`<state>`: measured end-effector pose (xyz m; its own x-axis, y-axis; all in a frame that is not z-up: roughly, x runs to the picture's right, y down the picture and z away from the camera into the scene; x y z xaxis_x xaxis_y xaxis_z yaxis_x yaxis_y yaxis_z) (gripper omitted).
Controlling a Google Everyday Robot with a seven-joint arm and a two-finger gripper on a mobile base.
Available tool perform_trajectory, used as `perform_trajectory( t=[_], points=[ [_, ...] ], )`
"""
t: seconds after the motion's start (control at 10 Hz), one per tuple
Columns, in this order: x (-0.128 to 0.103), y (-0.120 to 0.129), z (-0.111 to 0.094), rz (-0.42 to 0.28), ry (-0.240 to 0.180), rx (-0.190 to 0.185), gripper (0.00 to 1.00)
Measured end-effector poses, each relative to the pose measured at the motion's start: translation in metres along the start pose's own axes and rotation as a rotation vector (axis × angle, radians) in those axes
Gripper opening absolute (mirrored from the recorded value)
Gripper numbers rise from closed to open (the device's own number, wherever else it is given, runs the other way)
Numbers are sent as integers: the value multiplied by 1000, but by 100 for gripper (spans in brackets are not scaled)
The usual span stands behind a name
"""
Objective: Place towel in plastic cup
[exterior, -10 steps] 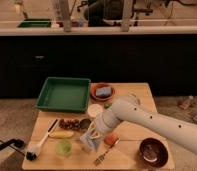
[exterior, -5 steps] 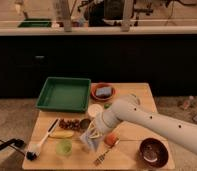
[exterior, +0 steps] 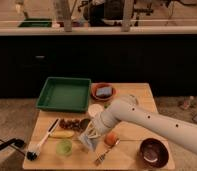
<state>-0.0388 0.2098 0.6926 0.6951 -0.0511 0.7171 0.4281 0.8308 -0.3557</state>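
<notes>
A small green plastic cup (exterior: 64,146) stands upright near the front left of the wooden table (exterior: 137,95). My white arm reaches in from the right. My gripper (exterior: 93,132) points down over the table's front middle, just right of the cup. It is shut on a pale grey towel (exterior: 89,141), which hangs bunched below the fingers with its lower end at or near the table top. The towel is beside the cup, not in it.
A green tray (exterior: 64,93) and an orange bowl (exterior: 103,91) with a blue sponge are at the back. A banana (exterior: 62,134), a brush (exterior: 39,145), dark snacks (exterior: 72,123), an orange fruit (exterior: 110,139), a fork (exterior: 105,156) and a dark bowl (exterior: 153,152) lie around the gripper.
</notes>
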Motion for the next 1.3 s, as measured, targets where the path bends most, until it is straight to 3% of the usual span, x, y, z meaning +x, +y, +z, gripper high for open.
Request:
perform_trajectory(
  t=[0.2, 0.7, 1.3],
  points=[
    [-4, -1, -1, -19, -6, 0, 3],
    [-50, -13, 3, -198, -52, -16, 3],
    [-109, -22, 26, -459, -154, -89, 3]
  ],
)
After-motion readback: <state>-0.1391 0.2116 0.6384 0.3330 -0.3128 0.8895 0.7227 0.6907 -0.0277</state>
